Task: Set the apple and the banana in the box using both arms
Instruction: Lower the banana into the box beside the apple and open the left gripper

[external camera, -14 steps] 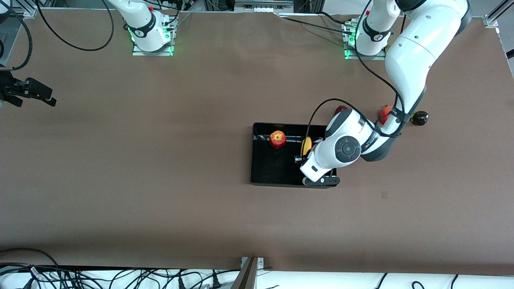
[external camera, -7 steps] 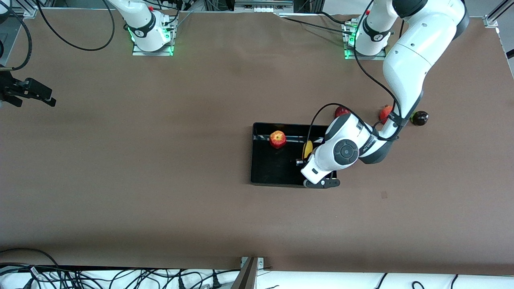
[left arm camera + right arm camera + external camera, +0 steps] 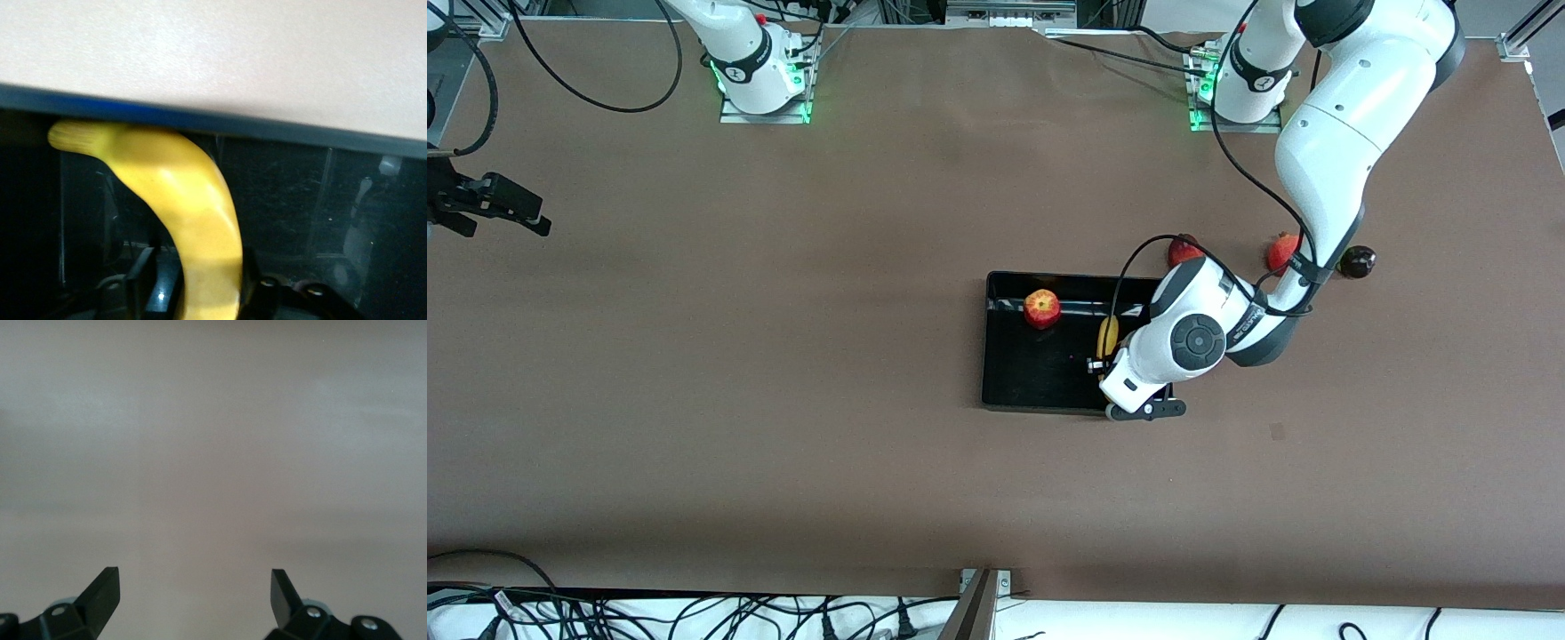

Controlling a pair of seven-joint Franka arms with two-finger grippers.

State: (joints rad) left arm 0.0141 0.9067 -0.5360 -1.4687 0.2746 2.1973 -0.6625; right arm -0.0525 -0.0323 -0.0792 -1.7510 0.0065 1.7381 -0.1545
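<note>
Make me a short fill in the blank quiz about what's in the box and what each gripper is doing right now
1. The apple lies inside the black ____.
2. The left gripper is letting go of the ____, over the box.
3. The right gripper, waiting over bare table, has its fingers ____.
4. The fruit in the left gripper is coloured ____.

Missing words: box; banana; open; yellow

This is a robotics lab. Two white arms are bolted to metal base plates (image 3: pixel 765 111) lit with green lights along one edge of a brown-covered table (image 3: pixel 783 400). Loose black cables (image 3: pixel 649 613) lie heaped just off the table's edge nearest the front camera, and aluminium framing (image 3: pixel 1525 31) stands at a corner beside the left arm's base.
</note>
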